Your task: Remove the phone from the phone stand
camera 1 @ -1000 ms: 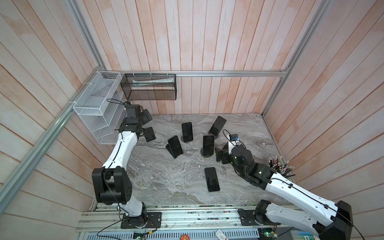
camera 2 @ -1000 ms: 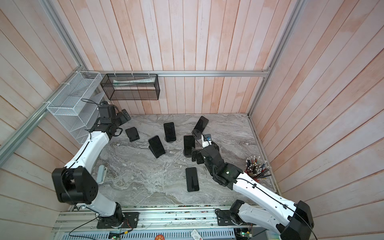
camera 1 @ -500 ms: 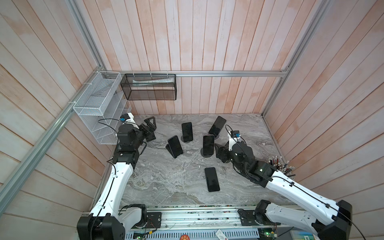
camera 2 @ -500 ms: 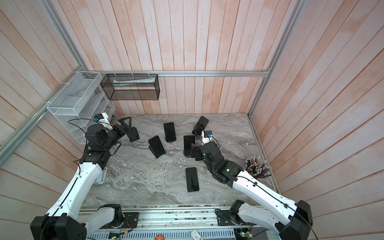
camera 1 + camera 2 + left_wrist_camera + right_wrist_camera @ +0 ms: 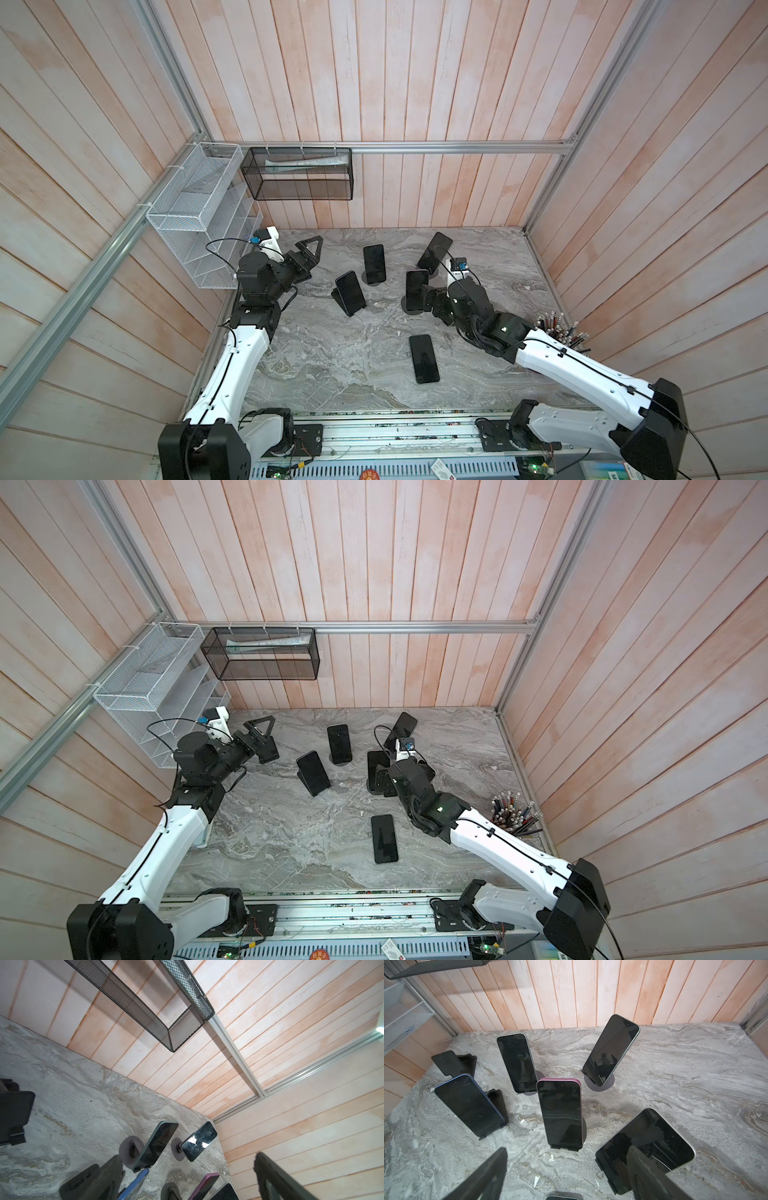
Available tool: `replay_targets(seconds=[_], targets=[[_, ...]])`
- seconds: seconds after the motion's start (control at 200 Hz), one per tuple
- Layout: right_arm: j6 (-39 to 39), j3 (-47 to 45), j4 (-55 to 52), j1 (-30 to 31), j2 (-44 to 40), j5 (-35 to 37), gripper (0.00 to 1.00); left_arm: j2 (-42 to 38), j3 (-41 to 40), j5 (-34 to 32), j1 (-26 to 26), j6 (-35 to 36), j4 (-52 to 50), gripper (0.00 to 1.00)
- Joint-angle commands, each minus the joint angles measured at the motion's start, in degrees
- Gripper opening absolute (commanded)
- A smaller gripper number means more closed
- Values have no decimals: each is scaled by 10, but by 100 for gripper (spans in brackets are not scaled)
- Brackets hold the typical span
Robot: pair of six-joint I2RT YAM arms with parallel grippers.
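At frame centre in both top views, the right gripper [image 5: 419, 297], jaws spread, flanks the purple phone [image 5: 560, 1113]; the left gripper [image 5: 309, 253] gapes empty.

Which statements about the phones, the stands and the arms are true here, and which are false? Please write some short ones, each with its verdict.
1. One phone lies flat on the table, on no stand. True.
2. The purple phone lies flat on the table. False: it leans upright on its stand.
3. The left gripper holds a phone. False: its fingers are open and hold nothing.
4. The black stand by the white wire rack carries no phone. True.
5. The black mesh basket stands on the table. False: it hangs on the back wall.
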Motion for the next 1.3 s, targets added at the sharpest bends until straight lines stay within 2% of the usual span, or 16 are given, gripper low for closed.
replay_targets(seconds=[0.0,0.22,0.375,0.685,0.96,1.1,1.295], targets=[[-22,36,-5,-1,12,31,91,12,-10,49,1,-7,49,100],[-34,94,-34,-9,58,21,95,26,-1,63,1,0,42,99],[-22,124,-28,-30,98,-24,98,26,2,92,-10,-11,53,98],[21,131,-18,-43,133,-64,98,23,1,102,-66,-7,61,98],[23,148,-23,-60,165,-93,98,21,4,118,-69,-13,67,98],[2,192,-57,-62,197,-80,98,8,22,106,-85,26,29,98],[7,226,-83,-72,231,-91,98,9,18,124,-88,7,47,98]])
